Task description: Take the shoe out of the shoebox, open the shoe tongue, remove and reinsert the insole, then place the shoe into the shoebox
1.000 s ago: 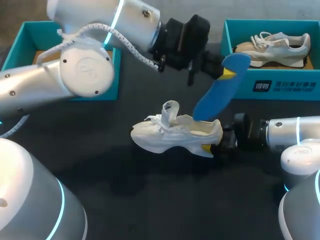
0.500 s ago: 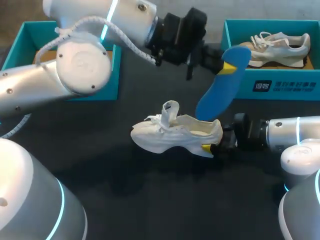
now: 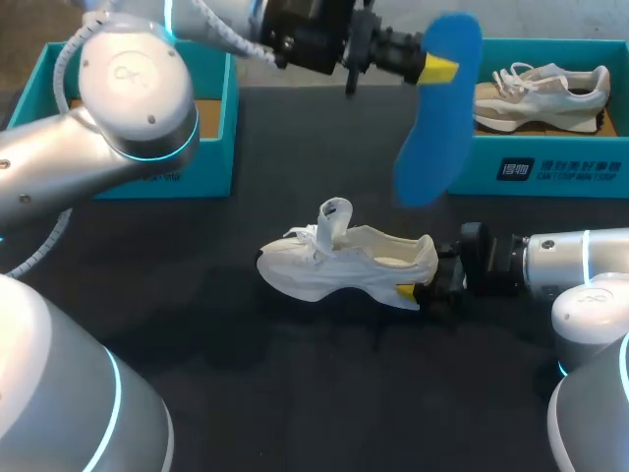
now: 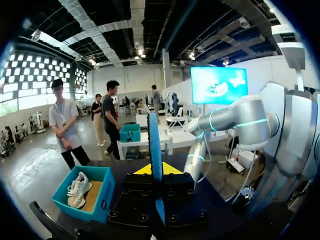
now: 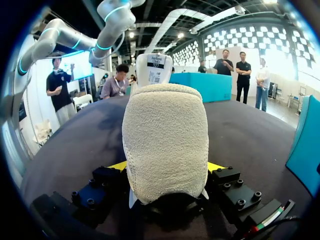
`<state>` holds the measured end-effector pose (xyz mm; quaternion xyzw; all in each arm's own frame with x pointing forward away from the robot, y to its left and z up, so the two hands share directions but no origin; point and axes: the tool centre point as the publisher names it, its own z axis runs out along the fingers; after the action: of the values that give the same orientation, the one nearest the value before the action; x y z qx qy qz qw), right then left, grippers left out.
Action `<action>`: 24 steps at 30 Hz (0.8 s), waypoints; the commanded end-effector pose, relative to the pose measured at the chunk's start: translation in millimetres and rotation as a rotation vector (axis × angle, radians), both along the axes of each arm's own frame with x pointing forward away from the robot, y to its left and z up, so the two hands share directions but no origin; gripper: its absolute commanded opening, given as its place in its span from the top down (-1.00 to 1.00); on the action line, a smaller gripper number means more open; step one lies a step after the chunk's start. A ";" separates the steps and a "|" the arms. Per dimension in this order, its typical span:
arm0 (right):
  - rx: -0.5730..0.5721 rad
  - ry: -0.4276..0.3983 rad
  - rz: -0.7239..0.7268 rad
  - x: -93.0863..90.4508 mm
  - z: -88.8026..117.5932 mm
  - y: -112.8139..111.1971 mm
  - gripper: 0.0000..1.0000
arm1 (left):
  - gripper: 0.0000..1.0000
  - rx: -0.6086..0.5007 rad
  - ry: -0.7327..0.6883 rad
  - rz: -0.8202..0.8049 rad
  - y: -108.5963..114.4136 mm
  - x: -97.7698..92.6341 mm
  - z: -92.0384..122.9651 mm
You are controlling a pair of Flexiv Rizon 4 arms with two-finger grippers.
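Over the last second the blue insole (image 3: 435,123) has been lifted up and away from the shoe (image 3: 344,264). Its lower end, earlier at the shoe's opening, is now seen hanging well clear above it. The removal is judged complete, with reinsertion the step next due. The shoe has not shifted: it is lying on its sole on the table (image 3: 295,393), toe toward the left arm's side, tongue raised. The left gripper (image 3: 437,67) is noted high over the far side of the table, closed on the insole's upper end. In the left wrist view the insole (image 4: 154,145) is seen edge-on, pinched between the yellow tips of the gripper (image 4: 153,169) with almost no gap. The right gripper (image 3: 411,288) has been kept at the heel, its jaws set fairly wide. In the right wrist view the heel (image 5: 165,140) is clamped from both sides. The insole hangs above and just behind the heel, apart from the right jaws. The left shoebox (image 3: 218,138) is well apart from the shoe.
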<state>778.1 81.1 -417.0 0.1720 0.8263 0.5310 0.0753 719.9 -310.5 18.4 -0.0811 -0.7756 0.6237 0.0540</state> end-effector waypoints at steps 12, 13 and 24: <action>-0.005 0.002 -0.001 -0.4 0.9 0.9 1.00 | 1.00 -0.084 0.181 -0.052 17.2 -8.9 53.5; -0.005 0.002 -0.001 -0.4 0.9 0.9 1.00 | 1.00 -0.076 0.181 -0.052 19.0 -9.7 56.9; -0.005 0.002 -0.001 -0.4 0.9 0.9 1.00 | 1.00 -0.046 0.204 -0.079 42.4 -23.8 96.7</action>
<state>778.1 81.2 -417.0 0.1720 0.8263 0.5310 0.0753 694.1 -277.6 107.9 -0.0469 -0.7424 0.6502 0.1546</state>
